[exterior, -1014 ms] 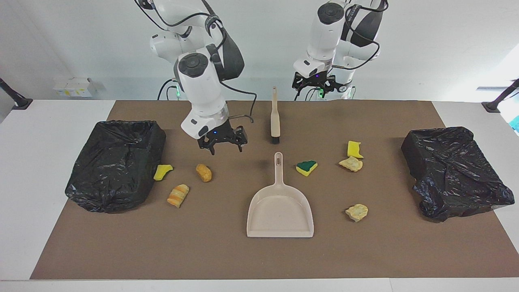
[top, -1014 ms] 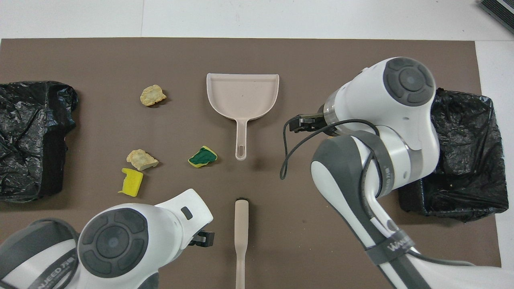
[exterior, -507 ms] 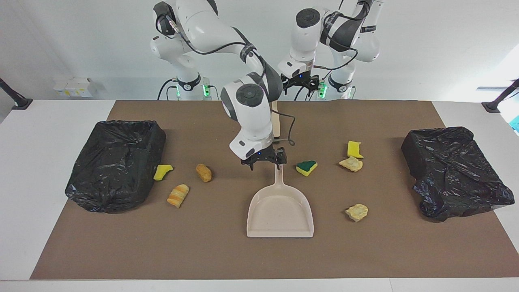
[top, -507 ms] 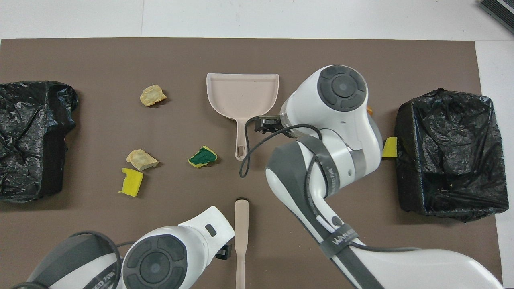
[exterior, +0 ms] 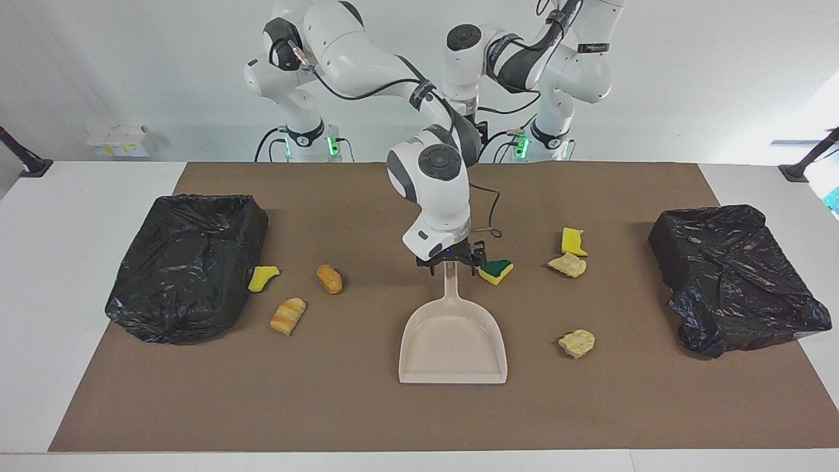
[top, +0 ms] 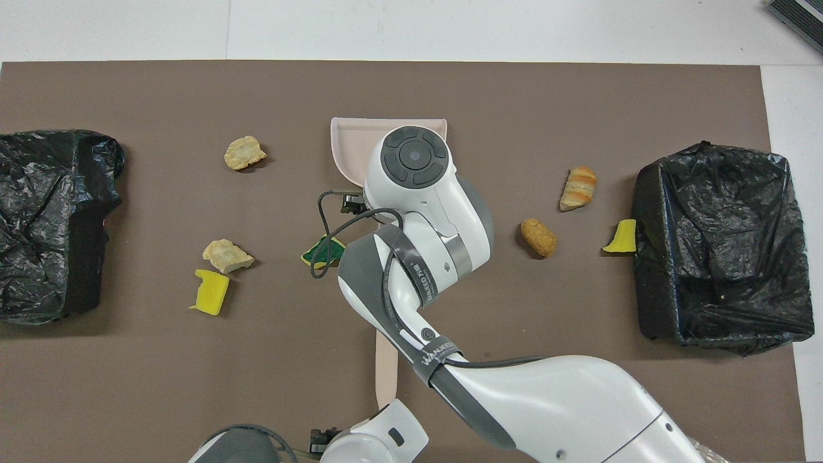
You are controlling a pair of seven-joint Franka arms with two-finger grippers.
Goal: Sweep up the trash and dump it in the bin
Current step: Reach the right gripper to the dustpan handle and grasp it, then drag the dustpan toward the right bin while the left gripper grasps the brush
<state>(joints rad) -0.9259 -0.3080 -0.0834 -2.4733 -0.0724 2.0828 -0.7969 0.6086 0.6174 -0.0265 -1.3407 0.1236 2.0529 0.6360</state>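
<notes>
My right tool [exterior: 451, 261] sat at the handle tip of the beige plastic dustpan [exterior: 453, 341], fingers spread. I couldn't read the left tool [top: 321, 441], over the brush handle. Seven scraps, among them a green-topped yellow sponge bit [exterior: 496, 270], lay scattered on the brown tabletop [exterior: 367, 406]

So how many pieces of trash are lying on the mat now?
7. Three near the right arm's bin: yellow sponge bit, brown nugget, striped bread piece. Four toward the left arm's end: green-topped sponge, yellow sponge, two beige lumps.
</notes>
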